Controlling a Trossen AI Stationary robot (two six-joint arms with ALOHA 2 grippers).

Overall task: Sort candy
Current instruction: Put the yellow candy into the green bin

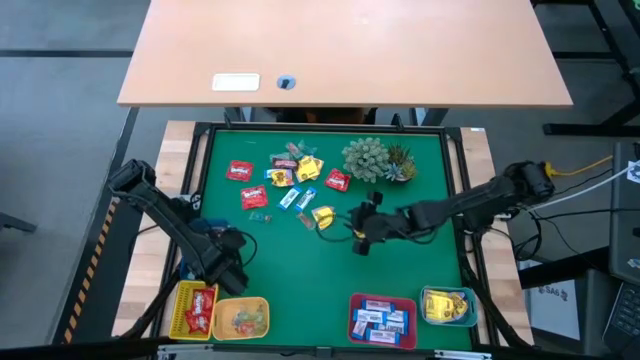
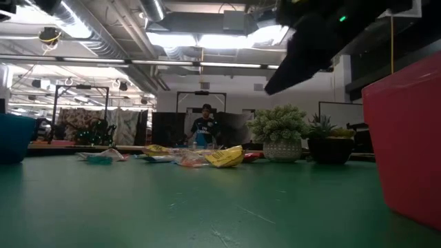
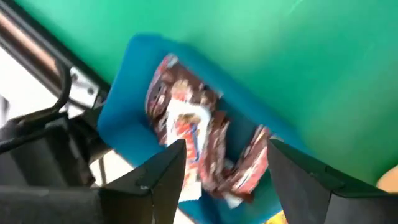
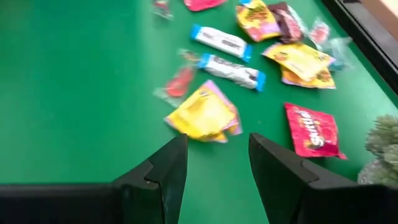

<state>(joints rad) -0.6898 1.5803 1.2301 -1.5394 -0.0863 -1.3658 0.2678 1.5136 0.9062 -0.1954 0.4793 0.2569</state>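
Note:
Loose candy point(image 1: 290, 180) in red, yellow and blue-and-white wrappers lies scattered on the far middle of the green mat. My right gripper point(image 4: 217, 162) is open and empty, just short of a yellow candy point(image 4: 202, 115) on the mat, also seen from above point(image 1: 322, 215). My left gripper point(image 3: 224, 168) hangs open over a small blue tray point(image 3: 134, 106) at the table's left. In that tray lie dark red-brown wrapped candies point(image 3: 193, 137). From above, my left gripper point(image 1: 232, 245) covers most of that blue tray point(image 1: 205, 228).
Along the near edge stand a yellow tray point(image 1: 180, 300) with red candy, an orange-yellow tray point(image 1: 262, 318), a red tray point(image 1: 352, 318) with blue-and-white candy and a blue tray point(image 1: 470, 310) with yellow candy. A spiky green plant point(image 1: 375, 158) stands to the right of the pile. A person point(image 2: 204, 127) shows far off.

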